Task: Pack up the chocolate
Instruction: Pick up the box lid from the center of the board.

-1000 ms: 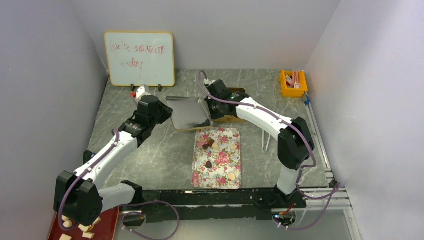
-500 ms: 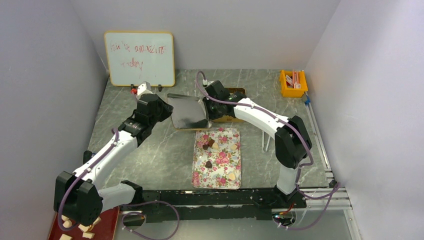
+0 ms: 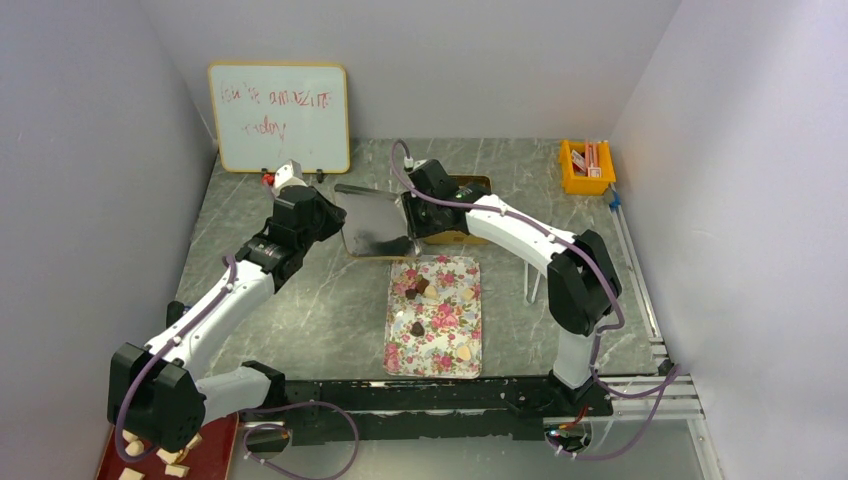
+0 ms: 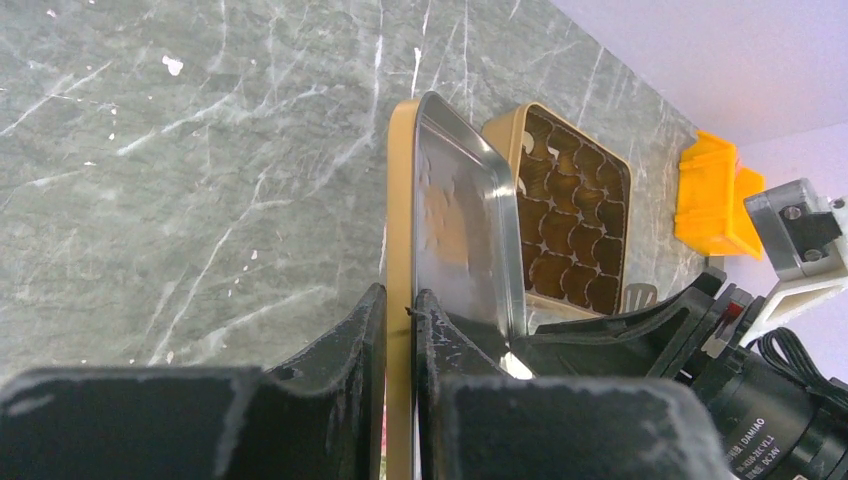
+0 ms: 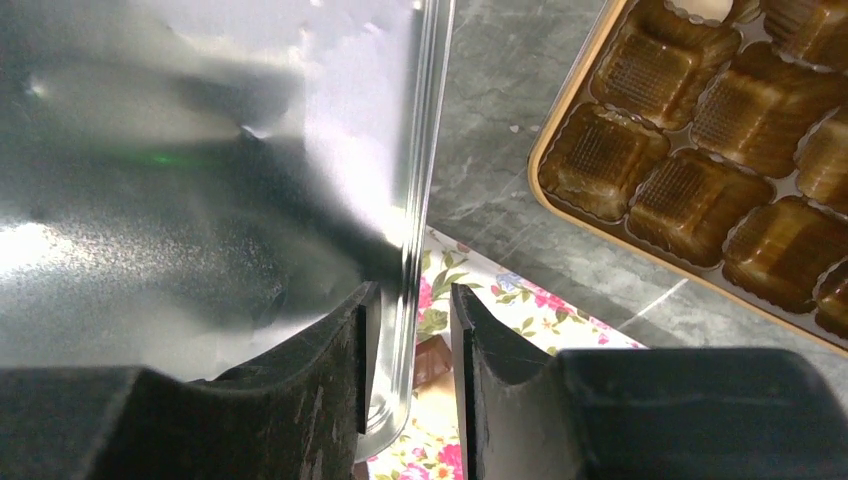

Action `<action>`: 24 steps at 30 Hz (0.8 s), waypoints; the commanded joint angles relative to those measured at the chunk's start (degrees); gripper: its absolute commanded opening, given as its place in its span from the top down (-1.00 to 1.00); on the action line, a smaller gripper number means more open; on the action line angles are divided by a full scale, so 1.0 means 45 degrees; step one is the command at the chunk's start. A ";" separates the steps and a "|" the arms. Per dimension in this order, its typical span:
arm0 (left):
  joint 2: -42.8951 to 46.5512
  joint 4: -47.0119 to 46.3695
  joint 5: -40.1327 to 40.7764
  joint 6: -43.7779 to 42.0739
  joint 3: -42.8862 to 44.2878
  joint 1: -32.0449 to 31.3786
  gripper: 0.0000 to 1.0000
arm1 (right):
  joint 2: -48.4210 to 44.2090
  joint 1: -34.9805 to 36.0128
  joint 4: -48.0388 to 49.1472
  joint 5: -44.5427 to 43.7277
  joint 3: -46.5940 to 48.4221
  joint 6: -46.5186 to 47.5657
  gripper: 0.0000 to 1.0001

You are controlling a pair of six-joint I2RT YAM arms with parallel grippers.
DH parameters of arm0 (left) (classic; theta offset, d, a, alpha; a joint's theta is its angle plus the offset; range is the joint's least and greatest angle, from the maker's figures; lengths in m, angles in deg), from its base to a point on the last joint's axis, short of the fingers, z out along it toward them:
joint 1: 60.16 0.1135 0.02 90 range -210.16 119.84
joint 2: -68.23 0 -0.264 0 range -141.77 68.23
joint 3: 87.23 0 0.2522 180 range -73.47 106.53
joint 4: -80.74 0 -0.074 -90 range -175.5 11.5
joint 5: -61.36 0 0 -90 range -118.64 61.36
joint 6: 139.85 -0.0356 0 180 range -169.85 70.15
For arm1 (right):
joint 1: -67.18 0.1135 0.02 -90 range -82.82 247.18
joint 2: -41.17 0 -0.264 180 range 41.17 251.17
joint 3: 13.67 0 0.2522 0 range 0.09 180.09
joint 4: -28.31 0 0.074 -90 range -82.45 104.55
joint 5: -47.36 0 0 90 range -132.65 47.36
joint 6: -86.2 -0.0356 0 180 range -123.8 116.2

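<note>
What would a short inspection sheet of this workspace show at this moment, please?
Surface: grey marbled table.
Job's things: chocolates lie on the floral tray; behind it is the gold compartment tray, and most cells in view look empty; the metal lid is between the arms.
Clutter: whiteboard, orange bin, red tray of beige chunks.
Grippers: left pincer shut on the lid's rim; right pincer open, straddling the opposite rim.
Cables: purple cables along both arms.
Surroundings: plain white walls.
</note>
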 commanded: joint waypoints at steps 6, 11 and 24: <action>0.0107 -0.1069 -0.0299 -0.0008 0.0726 -0.0069 0.90 | 0.0072 0.0082 0.0303 -0.0361 0.1184 0.0419 0.19; -0.0003 -0.1021 -0.0262 -0.0115 0.0743 -0.0069 0.90 | 0.0191 0.0081 0.0193 -0.0559 0.1664 0.0762 0.17; -0.0201 -0.0899 -0.0299 -0.0132 0.0784 -0.0069 0.90 | -0.0165 0.0081 0.0270 -0.1703 0.2450 0.2347 0.15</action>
